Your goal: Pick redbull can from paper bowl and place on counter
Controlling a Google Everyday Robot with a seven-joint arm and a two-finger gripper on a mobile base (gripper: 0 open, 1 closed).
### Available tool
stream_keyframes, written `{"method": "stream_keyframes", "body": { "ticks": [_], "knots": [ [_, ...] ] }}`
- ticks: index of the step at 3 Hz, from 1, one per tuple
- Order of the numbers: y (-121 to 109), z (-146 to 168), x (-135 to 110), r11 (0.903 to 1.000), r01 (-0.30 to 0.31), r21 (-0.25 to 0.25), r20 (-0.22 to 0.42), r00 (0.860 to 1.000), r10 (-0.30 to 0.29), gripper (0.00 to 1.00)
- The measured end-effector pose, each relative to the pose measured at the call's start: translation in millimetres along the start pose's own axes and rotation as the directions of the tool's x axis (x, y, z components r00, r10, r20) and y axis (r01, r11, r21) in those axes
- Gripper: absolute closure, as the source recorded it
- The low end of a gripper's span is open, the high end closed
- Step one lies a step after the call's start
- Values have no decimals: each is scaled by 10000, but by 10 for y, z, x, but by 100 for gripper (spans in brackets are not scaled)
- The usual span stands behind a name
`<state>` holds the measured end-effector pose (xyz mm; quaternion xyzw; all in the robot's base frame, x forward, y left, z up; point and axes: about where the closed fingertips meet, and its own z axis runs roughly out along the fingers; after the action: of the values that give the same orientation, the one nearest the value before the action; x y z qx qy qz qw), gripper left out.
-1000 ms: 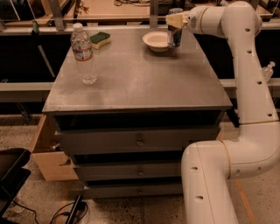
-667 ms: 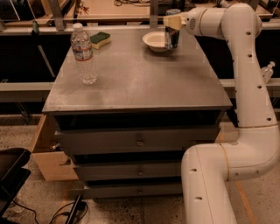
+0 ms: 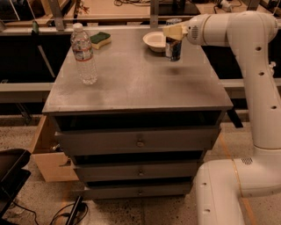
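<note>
The redbull can (image 3: pixel 173 49) is blue and silver and stands upright just right of and in front of the white paper bowl (image 3: pixel 153 41), outside it. My gripper (image 3: pixel 173 32) comes in from the right and is shut on the can's upper part with its cream fingers (image 3: pixel 174 30). A dark shadow lies on the grey counter (image 3: pixel 140 83) just in front of the can, so the can seems to hang slightly above the top. The bowl is empty and sits at the counter's far edge.
A clear water bottle (image 3: pixel 84 55) stands on the counter's left side. A green-and-yellow sponge (image 3: pixel 100 39) lies at the far left corner. Behind the counter is a wooden tabletop (image 3: pixel 114 9). An open wooden drawer box (image 3: pixel 46 154) sticks out at the lower left.
The gripper has carried the can out from over the bowl toward the front of the counter. The bowl, bottle and sponge have not moved.
</note>
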<state>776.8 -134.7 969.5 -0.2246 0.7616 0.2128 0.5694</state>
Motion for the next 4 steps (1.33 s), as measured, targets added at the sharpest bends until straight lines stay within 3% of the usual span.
{"method": "stream_keyframes", "body": {
  "ticks": [1, 2, 3, 4],
  "knots": [
    [366, -301, -105, 10000, 61, -72, 437, 9990, -58, 100],
    [566, -376, -123, 9980, -208, -594, 1391, 9899, 289, 100],
    [615, -230, 2, 9854, -872, -1465, 2020, 9725, 1161, 100],
    [613, -91, 141, 9833, -960, -1544, 1931, 9731, 1253, 100]
  ]
}}
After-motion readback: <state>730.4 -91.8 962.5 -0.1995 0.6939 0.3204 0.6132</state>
